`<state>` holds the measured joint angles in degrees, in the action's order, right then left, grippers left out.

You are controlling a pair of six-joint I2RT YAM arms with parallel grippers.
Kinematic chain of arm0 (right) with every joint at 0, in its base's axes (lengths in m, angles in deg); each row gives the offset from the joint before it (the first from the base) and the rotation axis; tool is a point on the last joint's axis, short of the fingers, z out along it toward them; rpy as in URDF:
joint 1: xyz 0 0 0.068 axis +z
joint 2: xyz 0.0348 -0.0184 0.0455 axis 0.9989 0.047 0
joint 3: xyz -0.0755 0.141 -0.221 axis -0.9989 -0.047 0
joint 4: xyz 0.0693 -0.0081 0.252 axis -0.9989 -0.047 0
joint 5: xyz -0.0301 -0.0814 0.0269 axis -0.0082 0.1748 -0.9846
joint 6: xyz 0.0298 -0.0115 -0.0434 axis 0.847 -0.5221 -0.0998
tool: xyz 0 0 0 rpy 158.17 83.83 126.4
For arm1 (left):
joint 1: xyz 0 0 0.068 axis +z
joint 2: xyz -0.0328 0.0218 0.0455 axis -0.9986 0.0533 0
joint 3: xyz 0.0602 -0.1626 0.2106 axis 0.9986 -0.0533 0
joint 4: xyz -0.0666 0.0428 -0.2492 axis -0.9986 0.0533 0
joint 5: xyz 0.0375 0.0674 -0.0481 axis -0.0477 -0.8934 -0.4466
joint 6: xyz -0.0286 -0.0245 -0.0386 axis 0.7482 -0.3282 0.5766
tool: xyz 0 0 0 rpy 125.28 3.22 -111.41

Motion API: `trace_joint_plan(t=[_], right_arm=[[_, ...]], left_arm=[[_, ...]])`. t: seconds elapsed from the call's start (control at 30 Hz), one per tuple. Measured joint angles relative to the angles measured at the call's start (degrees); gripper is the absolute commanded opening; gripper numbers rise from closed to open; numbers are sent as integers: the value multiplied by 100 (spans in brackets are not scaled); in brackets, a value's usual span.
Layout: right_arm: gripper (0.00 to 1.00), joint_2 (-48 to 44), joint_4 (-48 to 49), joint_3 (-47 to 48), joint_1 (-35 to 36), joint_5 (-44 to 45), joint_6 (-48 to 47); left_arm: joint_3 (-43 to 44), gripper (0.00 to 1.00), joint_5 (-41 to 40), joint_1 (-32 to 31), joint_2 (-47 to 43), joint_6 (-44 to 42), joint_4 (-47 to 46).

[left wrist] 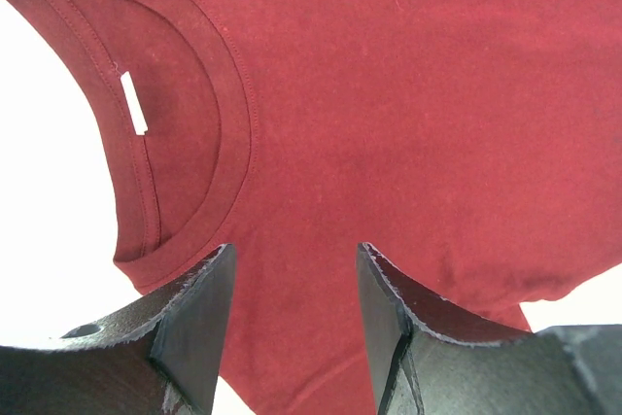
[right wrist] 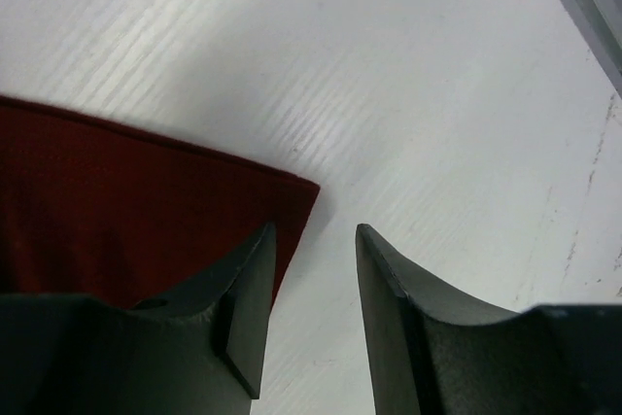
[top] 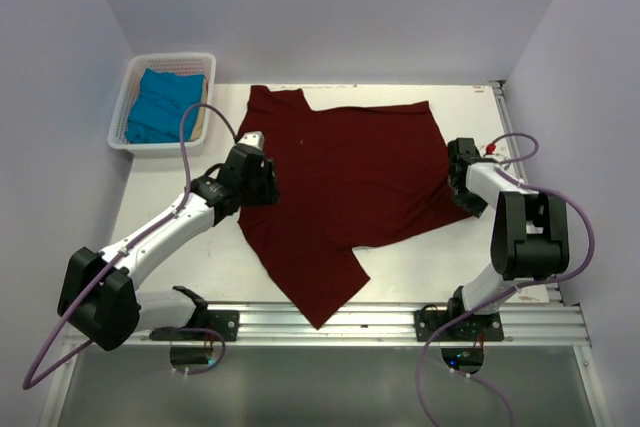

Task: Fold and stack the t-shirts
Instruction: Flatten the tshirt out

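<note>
**A:** Maroon knit, item one. What stands over it?

**B:** Left gripper [left wrist: 294, 255]: jaws spread, nothing pinched, red cloth showing in the gap just beside the collar [left wrist: 233, 104]. Right gripper [right wrist: 314, 230]: jaws likewise apart and empty, over the bare table [right wrist: 437, 94], just off the hem corner [right wrist: 292, 191].

**A:** Position of the garment?

**B:** Maroon t-shirt [top: 350, 177]: laid out on the table between the two arms, neck to the far left, one flap trailing toward the near edge. Not yet folded.

**A:** Item two?

**B:** Teal t-shirt [top: 160, 107]: bunched in the white basket [top: 135, 67] at the far left corner, well apart from both grippers.

**A:** Handling notes?

**B:** Judged light, limp and not fragile. No stiffness of its own, so any lifted part will probably sag and drag the rest across the table. The surface looks matte, so slipping from the pads seems unlikely.

**A:** Where to take hold?

**B:** On the left, the ribbed collar band or the shoulder beside it. On the right, the doubled hem at the corner. Both are thicker edges that should give the fingers more to bite. One finger would need to slide under the cloth, since it lies flat on the table.
</note>
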<state>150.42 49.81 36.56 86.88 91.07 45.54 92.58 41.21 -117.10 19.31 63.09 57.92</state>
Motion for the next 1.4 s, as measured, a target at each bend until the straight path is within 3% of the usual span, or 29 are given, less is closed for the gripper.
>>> trace_joint_plan(t=[0.5,0.63,0.77,0.9,1.1,1.23,1.4], right_arm=[[35,348,87,157,-400,-90,140],[27,348,122,157,-400,-127,127],[10,348,160,157,-411,-181,87],[0,354,201,157,-415,-236,44],[0,356,256,157,-415,-247,22],[20,356,275,157,-415,-264,4],[30,356,267,157,-424,-313,-50]], left_arm=[[-221,57,35,0,-111,-2,140],[-254,57,35,0,-111,-2,140],[-271,56,33,0,-111,-2,146],[-271,55,31,0,-111,-4,146],[-299,54,9,0,-133,-13,160],[-348,54,-11,-7,-149,-44,179],[-365,54,-17,-31,-149,-48,184]])
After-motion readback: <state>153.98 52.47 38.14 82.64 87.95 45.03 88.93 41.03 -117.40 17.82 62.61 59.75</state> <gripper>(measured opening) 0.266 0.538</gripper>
